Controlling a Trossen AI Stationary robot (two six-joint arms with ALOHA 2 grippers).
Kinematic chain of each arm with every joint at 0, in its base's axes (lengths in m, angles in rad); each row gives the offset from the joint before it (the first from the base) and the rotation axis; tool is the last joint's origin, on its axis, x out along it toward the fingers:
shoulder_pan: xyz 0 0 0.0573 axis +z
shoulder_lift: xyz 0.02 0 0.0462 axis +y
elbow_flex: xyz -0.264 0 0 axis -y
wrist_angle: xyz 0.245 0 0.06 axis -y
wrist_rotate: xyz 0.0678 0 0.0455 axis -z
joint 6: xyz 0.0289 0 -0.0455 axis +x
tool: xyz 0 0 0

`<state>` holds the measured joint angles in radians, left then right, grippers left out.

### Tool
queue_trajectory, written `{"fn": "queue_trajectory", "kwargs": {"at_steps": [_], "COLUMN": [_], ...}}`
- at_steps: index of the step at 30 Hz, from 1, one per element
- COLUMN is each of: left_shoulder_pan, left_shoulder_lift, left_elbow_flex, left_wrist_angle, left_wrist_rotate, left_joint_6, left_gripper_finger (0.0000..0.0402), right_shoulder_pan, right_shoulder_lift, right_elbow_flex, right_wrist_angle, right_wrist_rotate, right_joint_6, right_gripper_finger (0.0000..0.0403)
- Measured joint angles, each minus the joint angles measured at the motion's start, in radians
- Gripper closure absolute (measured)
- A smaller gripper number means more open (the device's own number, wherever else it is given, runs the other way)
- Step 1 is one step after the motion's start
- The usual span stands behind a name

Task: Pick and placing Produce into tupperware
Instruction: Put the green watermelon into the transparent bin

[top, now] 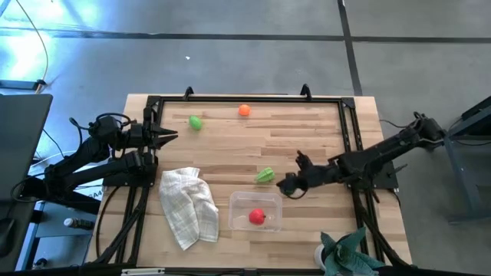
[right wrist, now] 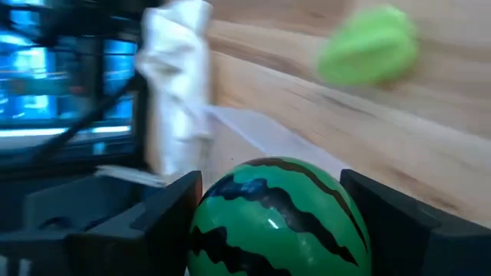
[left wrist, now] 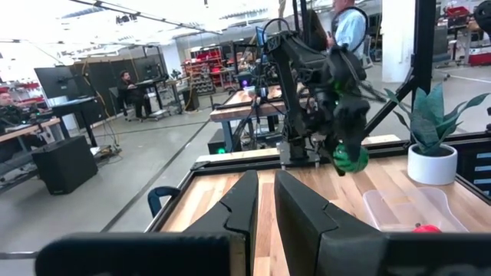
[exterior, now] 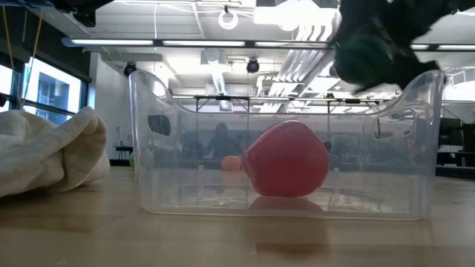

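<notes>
My right gripper hovers just to the right of the clear tupperware and is shut on a round, dark-striped green toy melon, also seen in the left wrist view. A red piece of produce lies on the tupperware's floor. A light-green leafy piece lies on the table beside my right gripper. An orange piece and a small green piece lie near the far edge. My left gripper waits shut at the table's left side. My right gripper pinches the melon between its two fingers, one on each opposite side of the ball. The fingers slant downward from the table's right side. The melon is lifted clear of the table.
A crumpled white checked cloth lies left of the tupperware. A teal spiky plant in a white pot stands at the near right corner. A black frame runs around the table's edges.
</notes>
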<state>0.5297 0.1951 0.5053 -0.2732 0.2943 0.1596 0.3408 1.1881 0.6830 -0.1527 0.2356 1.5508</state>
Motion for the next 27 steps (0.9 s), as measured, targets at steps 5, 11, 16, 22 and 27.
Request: {"fn": "queue_trajectory", "kwargs": {"at_steps": [5,11,16,22,27], "left_shoulder_pan": [0.000,0.000,0.000,0.000,0.000], "left_shoulder_lift": [0.000,0.000,0.000,0.000,0.000], "left_elbow_flex": [0.000,0.000,0.000,0.000,0.000], "left_wrist_angle": [0.000,0.000,0.000,0.000,0.000], "left_wrist_rotate": [0.000,0.000,0.000,0.000,0.000], "left_joint_6": [0.000,0.000,0.000,0.000,0.000], "left_gripper_finger": [0.0364,0.0364,0.0364,0.0364,0.0364], "right_shoulder_pan": [-0.056,-0.120,-0.162,-0.178,-0.178], "right_shoulder_lift": [0.001,0.002,0.011,0.175,0.374], "right_elbow_flex": [0.006,0.095,0.219,0.457,0.638], "right_wrist_angle": [0.172,0.174,0.074,-0.236,-0.374], "right_wrist_rotate": [-0.020,-0.098,-0.123,-0.208,-0.286], "right_joint_6": [-0.152,-0.347,-0.522,-0.707,-0.856], "right_gripper_finger": [0.0125,0.0125,0.0125,0.0125,0.0125]}}
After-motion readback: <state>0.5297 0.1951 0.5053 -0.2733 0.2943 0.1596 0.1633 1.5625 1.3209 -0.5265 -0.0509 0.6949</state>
